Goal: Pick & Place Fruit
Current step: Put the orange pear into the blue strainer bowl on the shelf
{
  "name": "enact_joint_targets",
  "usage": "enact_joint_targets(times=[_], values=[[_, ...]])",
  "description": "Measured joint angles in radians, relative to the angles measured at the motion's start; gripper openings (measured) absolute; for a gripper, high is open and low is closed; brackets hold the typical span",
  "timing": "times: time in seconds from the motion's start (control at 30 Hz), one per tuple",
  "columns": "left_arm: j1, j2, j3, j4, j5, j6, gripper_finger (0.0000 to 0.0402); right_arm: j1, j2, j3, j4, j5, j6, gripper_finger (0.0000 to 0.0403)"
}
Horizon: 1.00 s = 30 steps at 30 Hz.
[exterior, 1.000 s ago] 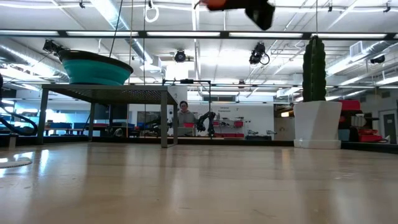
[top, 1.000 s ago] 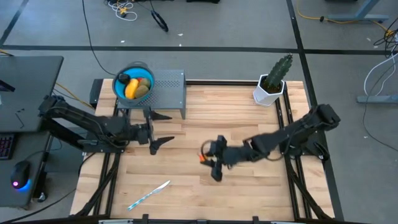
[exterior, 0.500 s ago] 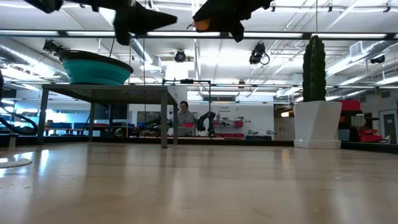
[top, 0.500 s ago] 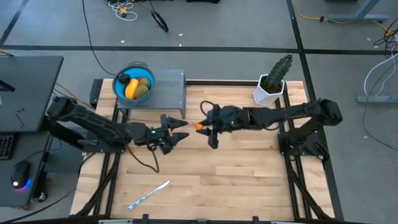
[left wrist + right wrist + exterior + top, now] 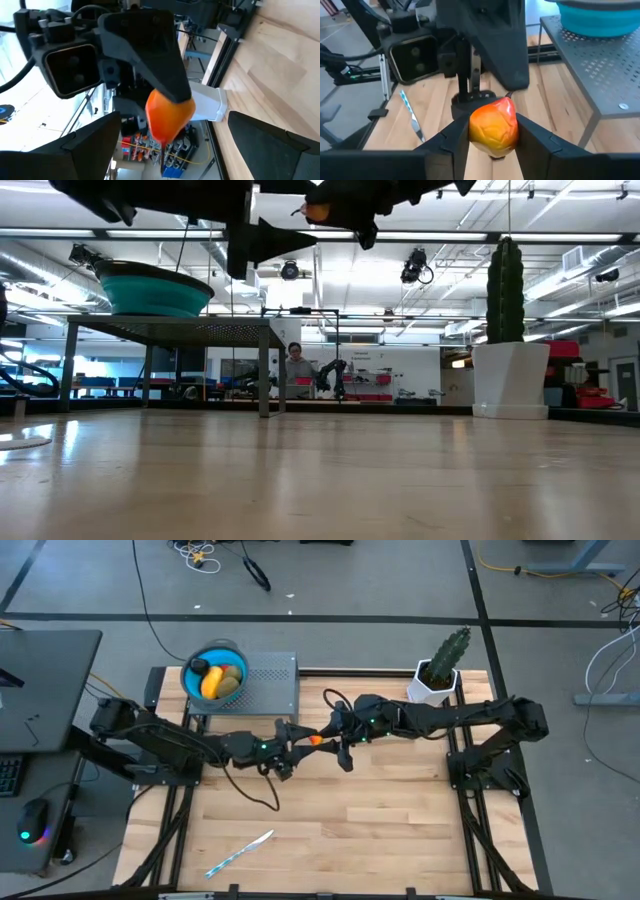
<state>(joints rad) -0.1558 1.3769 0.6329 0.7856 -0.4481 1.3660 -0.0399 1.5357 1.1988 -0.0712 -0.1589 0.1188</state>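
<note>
While held aloft mid-table, orange-red fruit (image 5: 493, 126) pinched between right gripper (image 5: 332, 737) fingers (image 5: 449, 140), clamped on its two sides; no contact with wooden table (image 5: 400, 830); seen high in low view, well above the boards. Left gripper (image 5: 291, 740) just beside, facing the right one nose to nose, jaws spread wide, gripping nothing; fruit sitting roughly between its two fingers (image 5: 95, 142) in left wrist view, touching or not hard to tell. Looks like an arm-to-arm handoff in progress, judged only. Key relation: fruit directly ahead of left gripper along its approach line, both arms meeting near table centre; fruit roughly egg-shaped, pointed end up in right wrist view, long axis along the right fingers. Teal bowl (image 5: 193, 688) on grey stand (image 5: 270, 685) toward left arm's side, already holding yellow-orange oblong (image 5: 213, 683), olive oval (image 5: 231, 685) and black ball (image 5: 197, 666); left arm nearer to it. Knife-like stick (image 5: 240, 853) lying near front edge; cactus (image 5: 440, 668) at far right corner.
</note>
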Motion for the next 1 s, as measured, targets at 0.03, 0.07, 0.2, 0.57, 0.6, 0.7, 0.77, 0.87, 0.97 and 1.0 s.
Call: enact_joint_targets(times=[0.03,0.07,0.2,0.57,0.6,0.7,0.77,0.87,0.97,1.0], values=[[0.000,0.006,0.005,0.000,-0.002,0.003,0.0377,0.000,0.002,0.000,0.005,0.000,-0.003,0.0141],[0.000,0.011,0.009,-0.001,-0.004,0.008,0.0377,0.000,0.006,0.000,0.016,0.000,-0.004,0.0141],[0.000,0.019,0.023,0.000,-0.002,-0.006,0.0377,0.000,0.027,0.000,0.023,0.000,-0.004,0.0141],[0.000,0.019,0.026,-0.001,-0.010,-0.013,0.0343,0.003,0.033,0.000,0.057,-0.001,0.004,0.0142],[0.000,0.019,0.026,-0.001,-0.011,-0.007,0.0336,0.003,0.033,0.000,0.057,-0.002,0.004,0.0142],[0.000,0.019,0.026,-0.001,-0.010,0.012,0.0315,0.003,0.033,0.000,0.057,-0.002,0.004,0.0142],[0.000,0.019,0.026,-0.002,-0.008,0.019,0.0303,0.003,0.033,0.000,0.057,-0.003,0.004,0.0142],[0.000,0.019,0.026,-0.001,-0.007,0.025,0.0287,0.003,0.033,0.000,0.053,-0.003,0.004,0.0142],[0.000,0.019,0.026,-0.002,-0.003,0.029,0.0273,0.003,0.033,0.000,0.053,-0.003,0.004,0.0142],[0.000,0.019,0.026,-0.002,-0.003,0.029,0.0269,0.003,0.033,0.000,0.053,-0.003,0.004,0.0142]])
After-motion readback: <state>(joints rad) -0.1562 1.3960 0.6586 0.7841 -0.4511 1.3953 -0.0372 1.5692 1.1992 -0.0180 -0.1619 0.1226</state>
